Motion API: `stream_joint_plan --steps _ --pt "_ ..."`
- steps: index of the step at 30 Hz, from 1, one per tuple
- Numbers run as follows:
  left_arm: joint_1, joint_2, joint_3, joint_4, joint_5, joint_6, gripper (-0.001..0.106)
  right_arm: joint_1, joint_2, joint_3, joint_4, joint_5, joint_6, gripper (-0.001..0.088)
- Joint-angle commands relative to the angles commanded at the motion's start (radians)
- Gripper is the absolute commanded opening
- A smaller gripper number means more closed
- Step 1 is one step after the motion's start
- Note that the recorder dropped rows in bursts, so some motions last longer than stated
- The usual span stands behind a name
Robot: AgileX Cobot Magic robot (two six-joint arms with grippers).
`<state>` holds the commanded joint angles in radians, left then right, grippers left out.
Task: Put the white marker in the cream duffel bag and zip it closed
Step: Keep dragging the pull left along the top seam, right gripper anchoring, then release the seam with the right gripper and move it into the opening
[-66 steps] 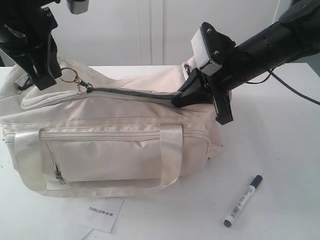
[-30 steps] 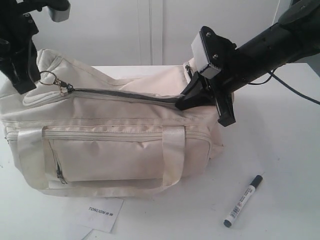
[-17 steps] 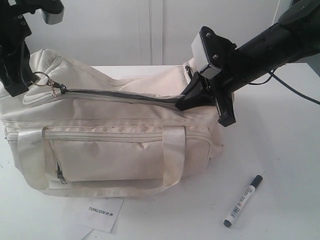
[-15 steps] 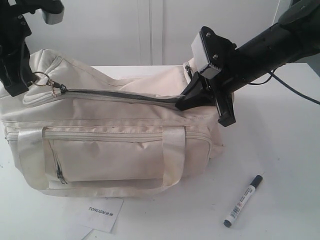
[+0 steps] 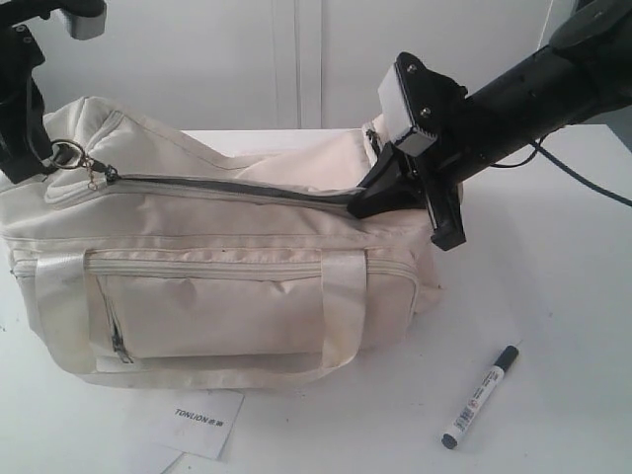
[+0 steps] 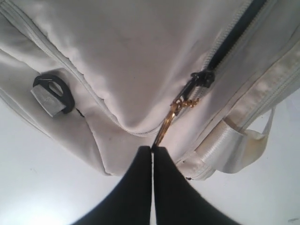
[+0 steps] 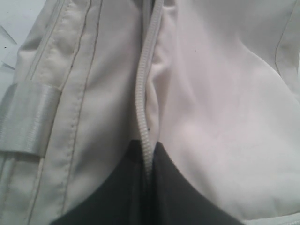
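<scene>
Left pincer is pressed together on the gold ring of the zip pull at the bag's left end. Right pincer pinches the zip seam at its right end. The marker lies on the desk, near right and apart from the bag, with a tag near left. Only the left wrist view shows a black buckle.

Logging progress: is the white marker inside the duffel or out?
Out. The white marker lies on the table, apart from the cream duffel bag.
</scene>
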<state>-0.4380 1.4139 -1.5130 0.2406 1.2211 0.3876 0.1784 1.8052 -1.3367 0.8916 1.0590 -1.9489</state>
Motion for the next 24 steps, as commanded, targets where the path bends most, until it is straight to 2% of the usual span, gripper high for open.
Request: stream_joint_plan --steps 1,3,9,11,14,17,19,21,24 --pt "0.000 0.000 0.000 -0.009 0.000 0.000 0.000 0.000 0.000 0.000 0.000 0.000 0.000 0.0017" --pt "0.000 0.000 0.000 -0.024 0.000 0.000 0.000 0.000 0.000 0.000 0.000 0.000 0.000 0.0099" --pt "0.000 0.000 0.000 -0.042 0.000 -0.008 0.000 0.000 -0.010 -0.002 0.000 -0.033 0.098 0.0566" --pt "0.000 0.000 0.000 -0.051 0.000 -0.008 0.000 0.000 -0.028 -0.012 0.019 -0.049 0.170 0.0644" --pt "0.000 0.000 0.000 -0.054 0.000 -0.015 0.000 0.000 -0.078 -0.038 0.074 -0.054 0.302 0.0657" --pt "0.000 0.000 0.000 -0.069 0.000 -0.024 0.000 0.014 -0.110 -0.062 0.205 -0.066 0.448 0.0655" --pt "0.000 0.000 0.000 -0.088 0.000 -0.028 0.000 0.038 -0.110 -0.087 0.226 -0.078 0.657 0.0618" --pt "0.000 0.000 0.000 -0.121 0.000 -0.028 0.000 0.062 -0.103 -0.103 0.213 -0.056 0.786 0.0586" --pt "0.000 0.000 0.000 -0.132 0.000 -0.028 0.000 0.102 -0.103 -0.107 0.202 -0.026 0.769 0.0580"
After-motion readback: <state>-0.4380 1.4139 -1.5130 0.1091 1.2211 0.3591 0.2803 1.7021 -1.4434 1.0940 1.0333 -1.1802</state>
